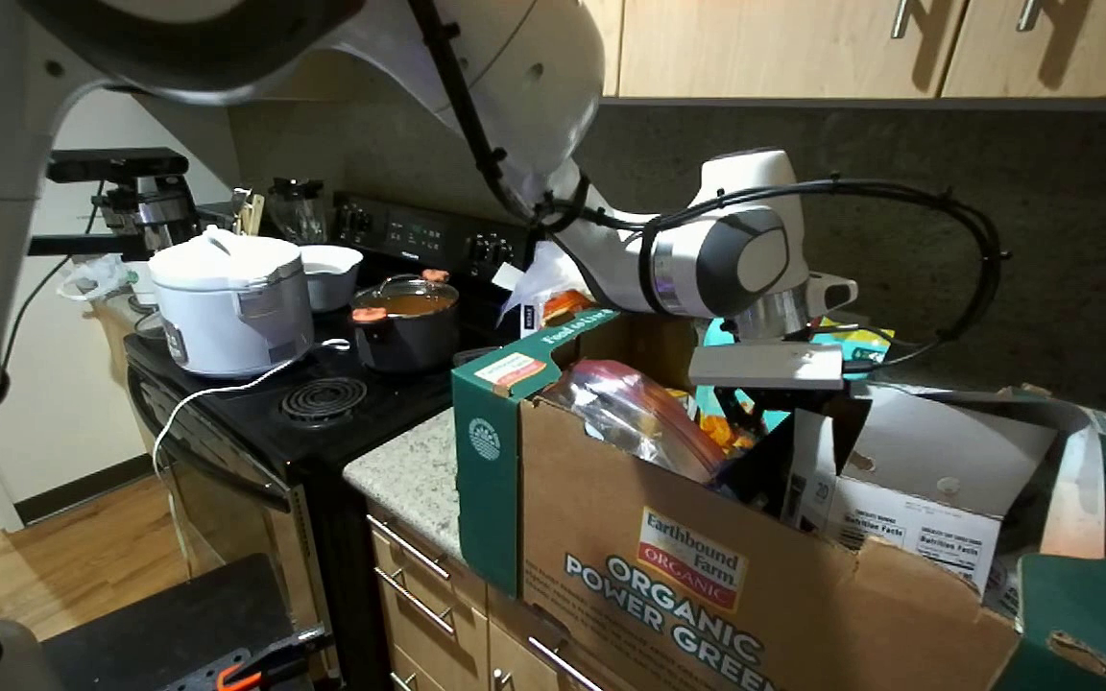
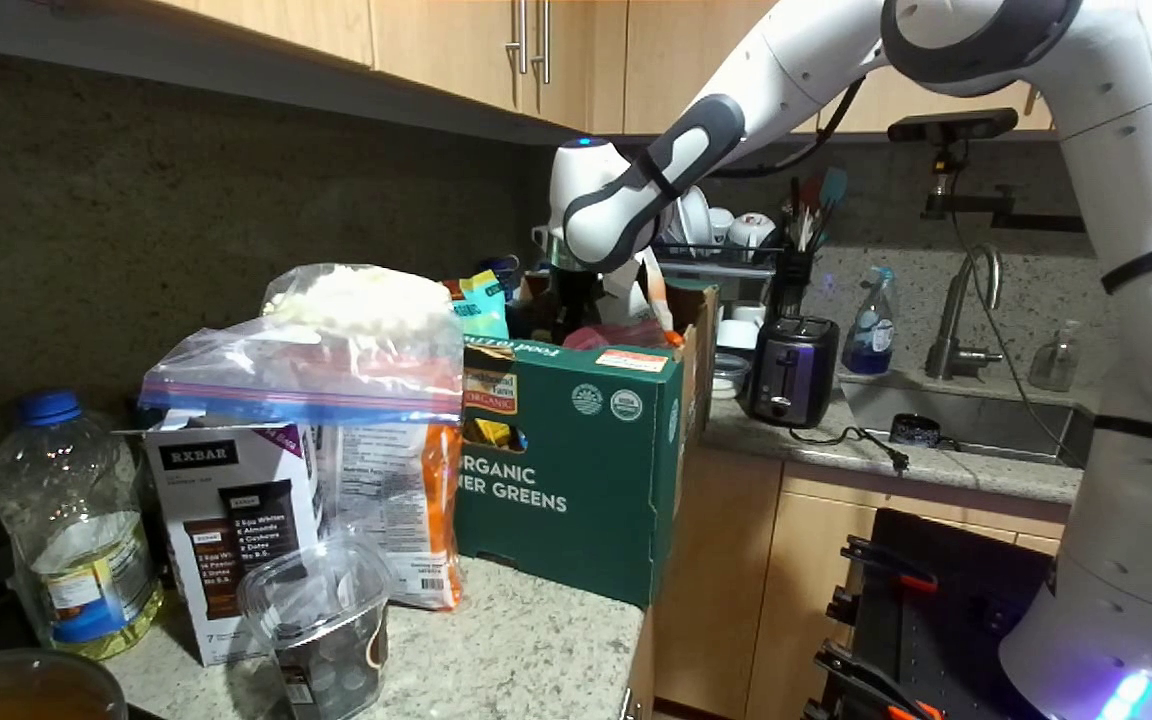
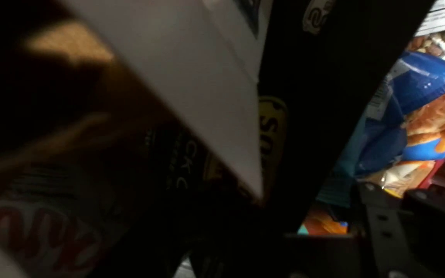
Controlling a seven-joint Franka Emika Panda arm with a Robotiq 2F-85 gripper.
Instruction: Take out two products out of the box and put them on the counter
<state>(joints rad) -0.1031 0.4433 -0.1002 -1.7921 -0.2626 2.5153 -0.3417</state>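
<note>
In an exterior view, hand (image 1: 772, 415) reaches into the box (image 1: 601, 489), walls around & below it. Just left of hand, a bit lower: reddish zip bag (image 1: 644, 422). Just right: white carton (image 1: 918, 523), its side flap (image 1: 810, 461) up close beside hand. Hand is partly spread; no telling if it's on anything, b/c packs & flap hide the tips. Step now is prob. grasping 1 of the 2 products, which are prob. in box under hand; can't say which. Best: check it's got 1 pkg only, then lift straight up, slow, so nothing snags.

In an exterior view, hand dips behind box's green end; teal pkg (image 2: 481, 305) is left of it, near. Tabletop (image 2: 546, 640) is lower than hand, this side of box; RXBAR carton (image 2: 231, 540) & clear tub (image 2: 321, 635) are well apart from hand. For placing: go high over rim, set down gently btwn tub & box, then release.

In wrist view, fingers (image 3: 386, 231) are dark, blurry. White flap (image 3: 207, 96), prob. the carton's, juts left of them; blue pkg (image 3: 423, 88) lies just past them. White pkg w/ red lettering (image 3: 37, 231) is farther left of hand, dim; poss. a product. Avoid pinching flap w/ pkg, or carton may come too.
</note>
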